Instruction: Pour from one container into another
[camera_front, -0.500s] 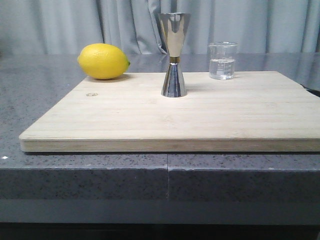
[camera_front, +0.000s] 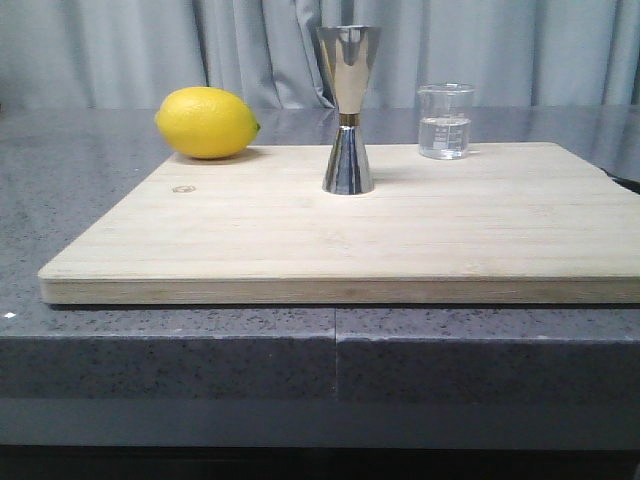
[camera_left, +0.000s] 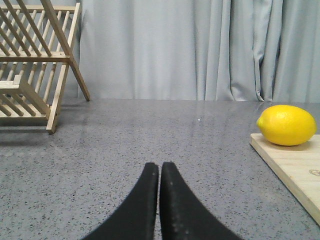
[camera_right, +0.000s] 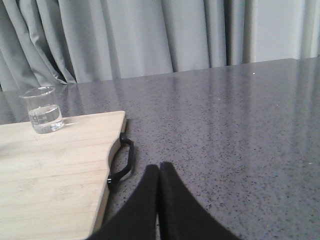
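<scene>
Beaker (camera_front: 444, 122) part-filled, upright right of jigger (camera_front: 348, 110) | you see left gripper (camera_left: 159, 172), right gripper (camera_right: 159, 172) clenched, empty | likely awaiting right-arm reach.

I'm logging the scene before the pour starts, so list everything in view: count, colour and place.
beaker: one, clear glass, part filled with clear liquid, far right of the board.
jigger: one, shiny steel with a gold waist band, upright mid-board, left of the beaker.
lemon: one, yellow, far left corner of the board.
cutting board: one, pale wood, black handle on its right edge, lying on the counter.
counter: one, speckled grey.
drying rack: one, pale wood, on the counter left of the board.
curtain: grey, behind the counter.
left gripper: black, shut, empty, over the counter left of the board.
right gripper: black, shut, empty, over the counter right of the board.
</scene>
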